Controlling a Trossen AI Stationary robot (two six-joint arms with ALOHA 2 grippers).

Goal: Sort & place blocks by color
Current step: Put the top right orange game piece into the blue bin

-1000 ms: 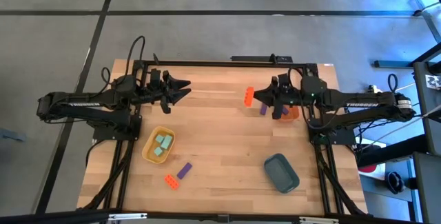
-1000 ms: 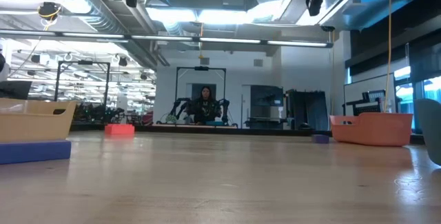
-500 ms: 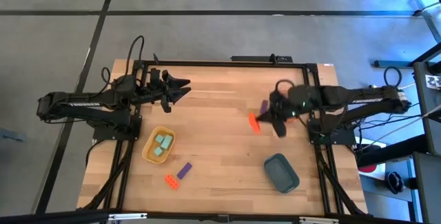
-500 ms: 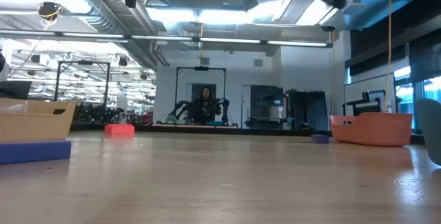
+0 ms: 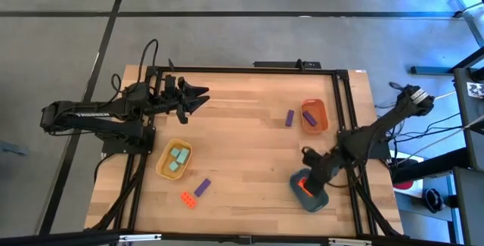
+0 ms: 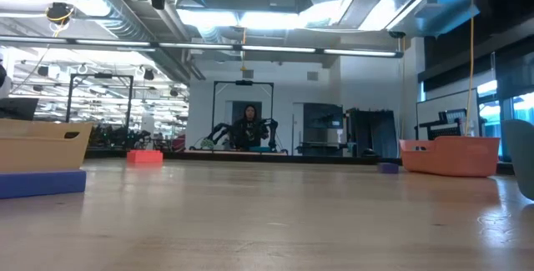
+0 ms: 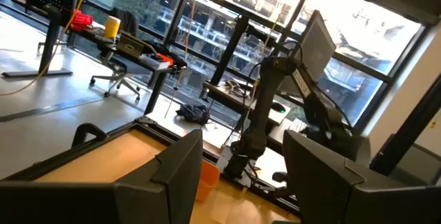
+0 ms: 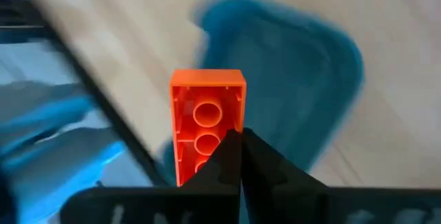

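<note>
— Item one, right gripper (image 5: pixel 305 185)?

— I have it over the dark teal tray (image 5: pixel 315 199) at the table's five o'clock, fingers clamped on a red-orange block (image 8: pixel 205 133); the wrist view shows the brick's hollow underside above the tray.

— Item two, left gripper (image 5: pixel 198 97)?

— Parked at ten o'clock, clear of the wood, fingers spread with nothing between them.

— Remaining blocks?

— Three pale teal blocks (image 5: pixel 178 159) in the yellow tray (image 5: pixel 162 167) at eight o'clock. One purple block (image 5: pixel 202 187) and one red-orange brick (image 5: pixel 187 199) loose at seven o'clock, just beside each other. A purple one (image 5: pixel 310 115) inside the orange tray (image 5: pixel 321 124) at two o'clock, another purple brick (image 5: pixel 290 117) on the wood just beside that tray.
</note>
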